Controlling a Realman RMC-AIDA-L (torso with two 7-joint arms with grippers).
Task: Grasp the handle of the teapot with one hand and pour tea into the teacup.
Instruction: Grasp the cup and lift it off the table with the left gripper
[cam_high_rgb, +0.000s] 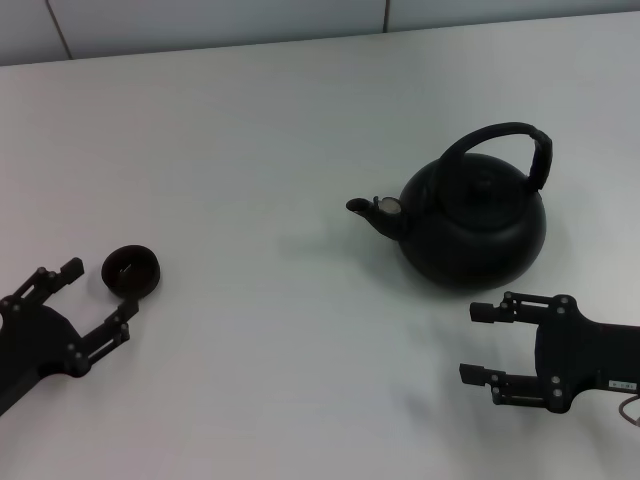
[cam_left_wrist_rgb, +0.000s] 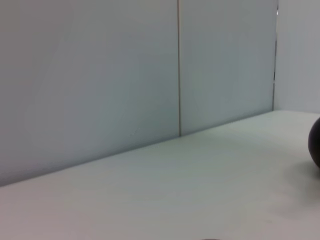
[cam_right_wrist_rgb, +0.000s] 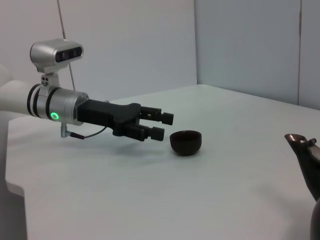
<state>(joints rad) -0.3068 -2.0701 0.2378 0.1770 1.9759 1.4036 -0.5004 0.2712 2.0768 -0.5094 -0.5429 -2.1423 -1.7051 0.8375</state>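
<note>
The round matte-black teapot (cam_high_rgb: 472, 225) stands on the white table right of centre, its spout (cam_high_rgb: 372, 208) pointing left. Its tall arched handle (cam_high_rgb: 505, 135) rises over the lid and nothing holds it. The tiny dark teacup (cam_high_rgb: 131, 270) sits at the far left. My left gripper (cam_high_rgb: 100, 293) is open, its fingertips just short of the teacup and not touching it. My right gripper (cam_high_rgb: 475, 343) is open and empty, low on the table just in front of the teapot. The right wrist view shows the teacup (cam_right_wrist_rgb: 186, 142), the left gripper (cam_right_wrist_rgb: 161, 125) beside it and the spout tip (cam_right_wrist_rgb: 300, 141).
The white table (cam_high_rgb: 280, 130) reaches back to a pale panelled wall (cam_high_rgb: 200, 20). A wide bare stretch lies between teacup and teapot. In the left wrist view a dark edge of the teapot (cam_left_wrist_rgb: 315, 142) shows against the table and wall.
</note>
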